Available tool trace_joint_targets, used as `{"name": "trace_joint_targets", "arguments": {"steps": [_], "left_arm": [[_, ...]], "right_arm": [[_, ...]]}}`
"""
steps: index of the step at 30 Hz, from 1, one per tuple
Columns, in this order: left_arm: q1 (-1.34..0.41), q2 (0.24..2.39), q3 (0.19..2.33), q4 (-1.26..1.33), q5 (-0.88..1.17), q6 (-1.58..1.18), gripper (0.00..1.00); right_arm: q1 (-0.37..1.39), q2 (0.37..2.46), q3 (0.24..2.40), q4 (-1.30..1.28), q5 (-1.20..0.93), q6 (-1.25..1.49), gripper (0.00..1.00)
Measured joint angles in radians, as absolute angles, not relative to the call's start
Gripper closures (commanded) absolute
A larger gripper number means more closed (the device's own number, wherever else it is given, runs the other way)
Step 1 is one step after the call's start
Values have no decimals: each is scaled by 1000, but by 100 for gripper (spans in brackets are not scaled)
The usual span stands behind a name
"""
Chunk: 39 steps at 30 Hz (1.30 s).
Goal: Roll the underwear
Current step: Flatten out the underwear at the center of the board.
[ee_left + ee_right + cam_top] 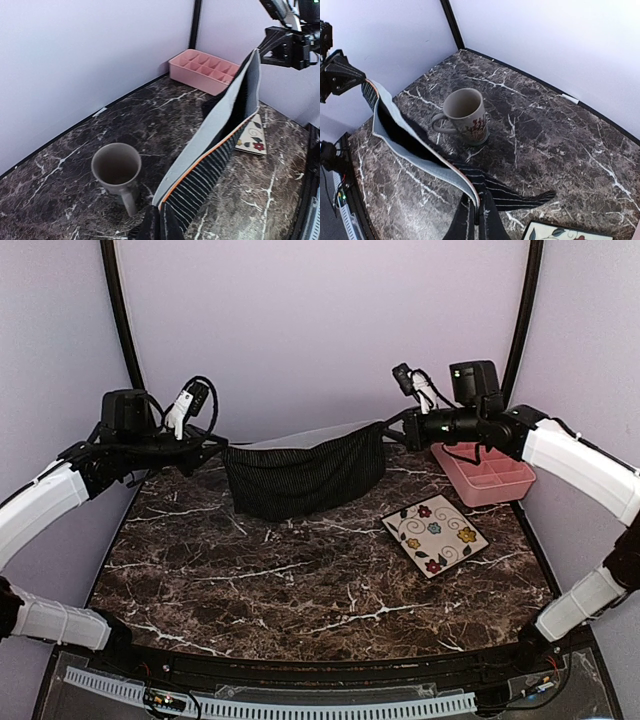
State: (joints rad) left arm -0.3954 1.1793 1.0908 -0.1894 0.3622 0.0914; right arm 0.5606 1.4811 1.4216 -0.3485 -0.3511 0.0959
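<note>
Your left tool (222, 448) and right tool (390, 426) each clamp an end of the underwear (305, 478), stretched taut; lowering it carelessly may topple the mug (465, 116), seemingly just behind.

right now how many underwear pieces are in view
1. The black ribbed underwear hangs stretched between the left fingers and the right fingers, at the far side. No other is visible behind it.

White arm shells (585, 468), black joints (128, 412), looping black cables (212, 405).
</note>
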Motion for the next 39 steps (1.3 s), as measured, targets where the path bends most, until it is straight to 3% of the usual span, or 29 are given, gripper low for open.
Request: {"name": "trace_joint_targets", "arguments": {"steps": [3, 4, 6, 7, 9, 11, 14, 16, 19, 22, 30, 39], "left_arm": [[-395, 1123, 1084, -224, 509, 112, 99], [-401, 1097, 1073, -242, 574, 119, 91], [-434, 1073, 1050, -282, 631, 145, 56], [-476, 1068, 1034, -319, 651, 171, 44], [-580, 1086, 994, -410, 688, 210, 35], [-647, 1134, 963, -520, 703, 246, 32], [-664, 1189, 937, -650, 684, 286, 31], [-664, 1184, 940, -675, 656, 307, 31], [-664, 1187, 966, -677, 605, 325, 39], [-664, 1266, 1015, -640, 539, 333, 43], [-663, 1627, 1098, -487, 358, 284, 49], [-666, 1822, 1123, -474, 276, 216, 55]], "right_arm": [[567, 1364, 1287, -302, -416, 107, 100], [570, 1297, 1203, -291, -438, 113, 100], [580, 1218, 1095, -289, -464, 121, 71], [588, 1176, 1024, -291, -478, 125, 57], [600, 1122, 902, -323, -493, 141, 37], [608, 1109, 822, -384, -493, 148, 30], [608, 1109, 788, -443, -472, 155, 33], [608, 1120, 798, -442, -466, 154, 41], [608, 1209, 860, -441, -468, 149, 53], [608, 1352, 924, -410, -474, 162, 59], [628, 1592, 991, -390, -469, 200, 62], [647, 1706, 1072, -397, -447, 215, 63]]}}
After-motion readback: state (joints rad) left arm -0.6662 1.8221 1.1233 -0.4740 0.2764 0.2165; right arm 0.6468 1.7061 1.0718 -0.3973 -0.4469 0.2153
